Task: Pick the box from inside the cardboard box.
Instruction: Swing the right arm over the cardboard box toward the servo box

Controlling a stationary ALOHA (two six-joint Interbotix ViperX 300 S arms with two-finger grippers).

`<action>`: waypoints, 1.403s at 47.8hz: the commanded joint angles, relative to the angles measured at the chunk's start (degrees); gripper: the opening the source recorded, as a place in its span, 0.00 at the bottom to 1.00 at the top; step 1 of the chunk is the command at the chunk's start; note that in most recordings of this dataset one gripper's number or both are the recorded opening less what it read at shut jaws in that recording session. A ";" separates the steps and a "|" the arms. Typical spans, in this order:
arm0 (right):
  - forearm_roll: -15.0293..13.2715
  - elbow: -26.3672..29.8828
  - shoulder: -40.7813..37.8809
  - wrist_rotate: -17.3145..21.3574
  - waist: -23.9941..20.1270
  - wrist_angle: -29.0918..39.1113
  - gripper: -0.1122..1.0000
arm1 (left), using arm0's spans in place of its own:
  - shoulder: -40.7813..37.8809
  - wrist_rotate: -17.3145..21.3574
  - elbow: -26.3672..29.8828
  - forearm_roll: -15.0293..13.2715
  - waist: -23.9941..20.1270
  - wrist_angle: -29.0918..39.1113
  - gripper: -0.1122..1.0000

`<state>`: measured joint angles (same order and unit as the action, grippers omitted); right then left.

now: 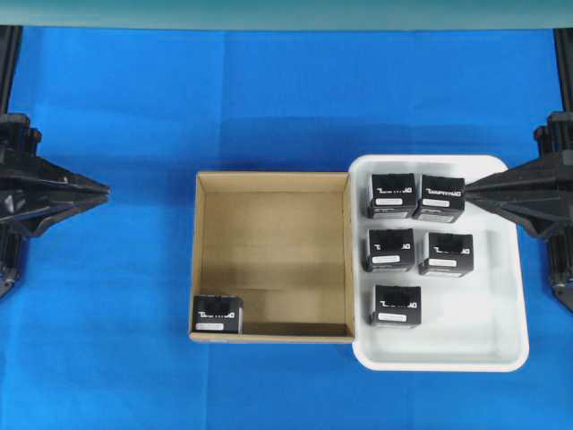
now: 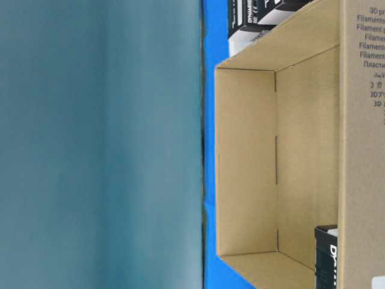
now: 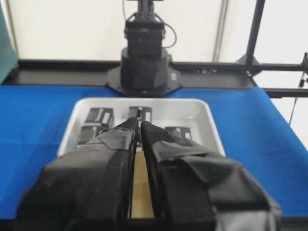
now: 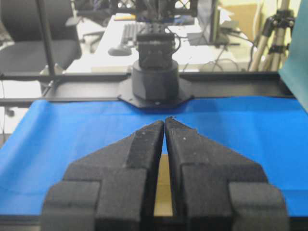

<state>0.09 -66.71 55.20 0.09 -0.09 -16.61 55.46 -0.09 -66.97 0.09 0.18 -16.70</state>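
One small black box (image 1: 218,314) with white lettering stands in the near left corner of the brown cardboard box (image 1: 273,186) at the table's middle; the table-level view catches its edge (image 2: 325,256) low on the right. My left gripper (image 1: 100,189) hovers at the far left, shut and empty, well clear of the carton; its wrist view has the tips (image 3: 139,124) touching. At the far right my right gripper (image 1: 472,187) is shut too, tips (image 4: 164,121) together, beside the top right box in the tray.
A white plastic tray (image 1: 501,331) touches the carton's right side and holds several identical black boxes (image 1: 395,250). Blue cloth covers the table. Black arm bases stand at both side edges.
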 commanded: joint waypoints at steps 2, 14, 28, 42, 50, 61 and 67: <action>1.05 0.53 -0.79 0.70 0.35 0.35 0.23 | -0.35 -0.26 1.14 0.88 -0.97 3.25 0.23; 6.15 5.71 -2.90 5.54 0.35 14.06 0.09 | 1.76 -0.35 4.31 0.79 -0.97 12.92 0.04; 6.15 18.37 -9.40 9.67 0.44 34.01 0.09 | 3.69 -0.35 7.12 0.88 -0.97 24.26 0.04; 6.59 34.01 -23.47 13.80 1.23 52.56 0.09 | 5.19 -0.70 7.82 0.88 -0.79 30.94 0.04; 8.00 41.92 -31.99 13.71 2.02 62.23 0.09 | 5.27 -1.49 8.26 0.88 -0.70 34.37 0.04; 8.44 54.40 -44.65 10.20 3.25 75.23 0.09 | 5.36 -1.76 8.79 0.88 -0.70 35.86 0.04; 9.32 61.52 -51.24 7.03 3.43 81.21 0.09 | 5.45 -1.93 8.96 0.79 -0.62 37.00 0.04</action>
<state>8.61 -9.23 7.21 8.09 3.34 61.96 61.08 -1.85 -59.85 0.79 -0.62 20.04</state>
